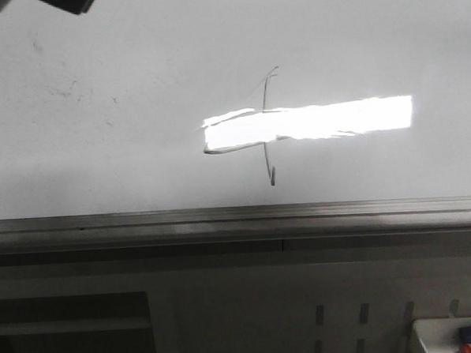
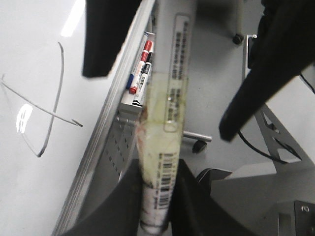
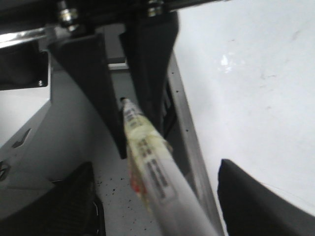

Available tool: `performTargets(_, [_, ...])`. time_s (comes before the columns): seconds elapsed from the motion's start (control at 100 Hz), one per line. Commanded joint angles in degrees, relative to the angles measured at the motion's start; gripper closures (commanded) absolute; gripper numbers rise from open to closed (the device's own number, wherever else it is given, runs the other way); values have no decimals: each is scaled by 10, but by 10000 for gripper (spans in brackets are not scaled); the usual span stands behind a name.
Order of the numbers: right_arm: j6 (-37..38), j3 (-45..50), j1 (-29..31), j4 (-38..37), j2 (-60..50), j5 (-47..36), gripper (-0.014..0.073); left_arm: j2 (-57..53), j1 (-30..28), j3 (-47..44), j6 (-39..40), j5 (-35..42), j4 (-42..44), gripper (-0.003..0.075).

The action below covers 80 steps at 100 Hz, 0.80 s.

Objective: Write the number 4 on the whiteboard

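The thin dark-grey number 4 is shown on the large glossy white whiteboard. A long white labelled marker is pinched by the left gripper; the right gripper is open.

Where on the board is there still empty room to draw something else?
The whiteboard is mostly bare: a wide patch left of the number 4, another right of it under the bright glare, down to the metal rail. The middle, around the strokes, is taken.
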<state>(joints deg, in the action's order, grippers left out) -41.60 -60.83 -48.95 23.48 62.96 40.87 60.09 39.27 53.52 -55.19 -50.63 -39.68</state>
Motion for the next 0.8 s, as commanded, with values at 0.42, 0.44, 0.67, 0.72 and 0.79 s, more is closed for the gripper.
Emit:
performTargets(0.42, [28,3,189,4,-144,2,436,5,0,-144,7,394,-279,741])
performTargets(0.44, [32,9,193,4,-149,0,476,9,0,-144,7,405,-283,741])
performTargets(0.67, [56,92,203,4,-191,-77,649,70,0,-144,7,469,-345,741])
performTargets(0.72, [56,105,203,5,-192,-89,649,85,0,-144,7,476,-347,741])
performTargets(0.79, [56,117,203,11,-192,-95,649,102,0,-144,7,495,-351,741])
